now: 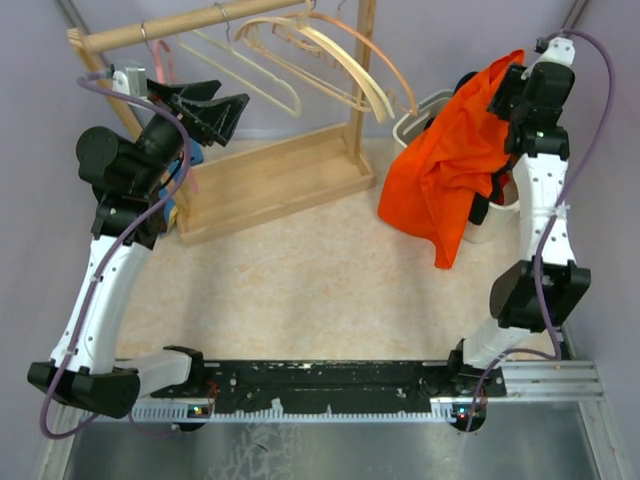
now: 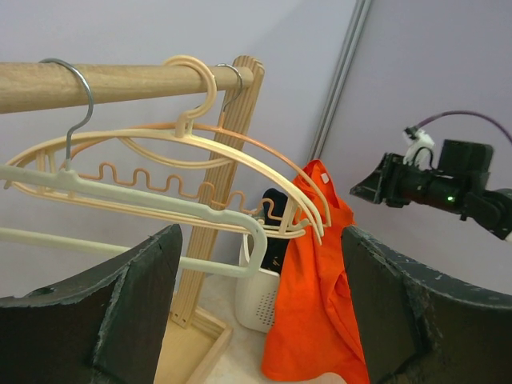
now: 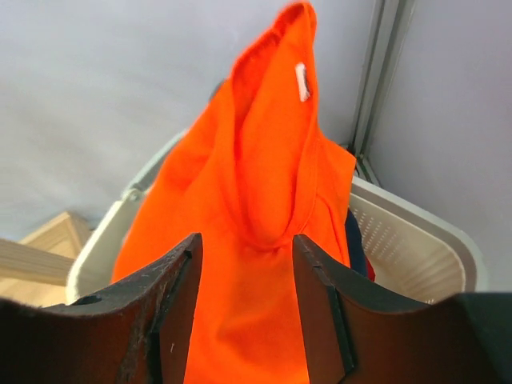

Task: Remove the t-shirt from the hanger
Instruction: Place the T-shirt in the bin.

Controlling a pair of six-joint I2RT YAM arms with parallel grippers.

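T-shirt [image 1: 447, 170], orange: right of the top frame, draped crumpled over the white basket [image 1: 428, 108]. Its collar is uppermost, just beside the hanger tips; contact with them cannot be told.
Right pincer [image 3: 246, 244]: released, fingers parted, orange cloth showing between and beyond them.
Left pincer [image 1: 205, 105]: released, jaws wide, upper left, facing the rack.
Rack base [image 1: 270, 180]: wooden tray, centre.
Hangers [image 1: 300, 60]: several, cream and peach, on the wooden rail [image 1: 180, 25], top of frame.

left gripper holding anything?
No. In the left wrist view the left gripper is wide open and empty, with the hangers hanging well beyond it.
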